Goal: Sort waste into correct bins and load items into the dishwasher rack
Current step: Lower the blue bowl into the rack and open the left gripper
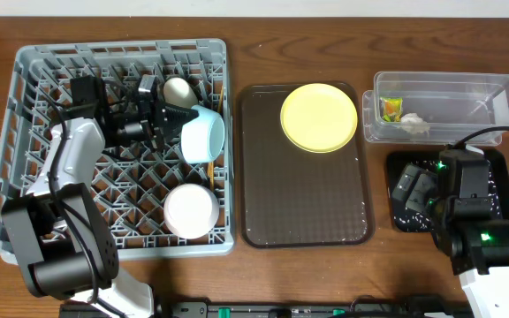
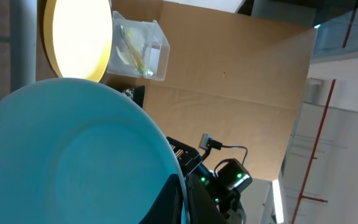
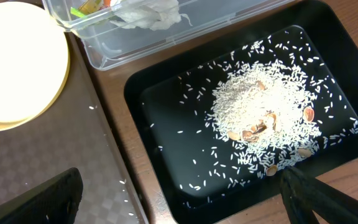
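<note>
My left gripper (image 1: 173, 119) is shut on the rim of the light blue dish (image 1: 203, 135), held on edge in the grey dishwasher rack (image 1: 25, 88); the dish fills the left wrist view (image 2: 73, 155). A white cup (image 1: 178, 89) and a white bowl (image 1: 191, 210) sit in the rack, and a chopstick (image 1: 212, 163) lies by the dish. The yellow plate (image 1: 318, 117) lies on the brown tray (image 1: 303, 203). My right gripper (image 3: 185, 199) is open and empty above the black tray (image 3: 166, 112), which holds rice scraps (image 3: 266, 112). The clear tub (image 1: 484, 93) holds the wrapper (image 1: 389, 109) and tissue (image 1: 416, 124).
The brown tray lies between the rack and the bins. A few rice grains (image 3: 120, 183) lie on its right edge. The black tray (image 1: 502, 168) sits in front of the clear tub at the table's right side, mostly under my right arm.
</note>
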`<action>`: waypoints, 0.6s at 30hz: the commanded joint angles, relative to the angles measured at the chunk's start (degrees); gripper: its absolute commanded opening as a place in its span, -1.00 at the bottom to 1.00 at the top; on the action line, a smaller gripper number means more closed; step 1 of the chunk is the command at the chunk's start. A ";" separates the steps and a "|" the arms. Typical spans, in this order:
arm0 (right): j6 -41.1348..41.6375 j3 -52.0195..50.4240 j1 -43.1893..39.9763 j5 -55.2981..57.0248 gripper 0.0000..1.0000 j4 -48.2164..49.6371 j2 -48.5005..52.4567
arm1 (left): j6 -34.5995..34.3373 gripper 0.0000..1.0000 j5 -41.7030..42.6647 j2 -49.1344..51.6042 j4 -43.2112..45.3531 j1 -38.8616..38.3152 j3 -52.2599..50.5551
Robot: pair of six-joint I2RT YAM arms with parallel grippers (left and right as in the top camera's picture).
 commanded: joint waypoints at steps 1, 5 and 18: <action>-0.50 0.26 -0.26 0.76 0.98 -0.07 -0.04 | -1.88 -0.87 0.76 0.26 0.20 -1.05 -0.24; -0.50 0.26 -0.26 0.76 0.99 -0.07 -0.04 | -1.88 -0.87 0.72 0.26 0.02 -1.55 -0.24; -0.50 0.26 -0.26 0.76 0.99 -0.07 -0.02 | -2.36 -0.86 -11.34 0.26 0.07 -1.46 -0.35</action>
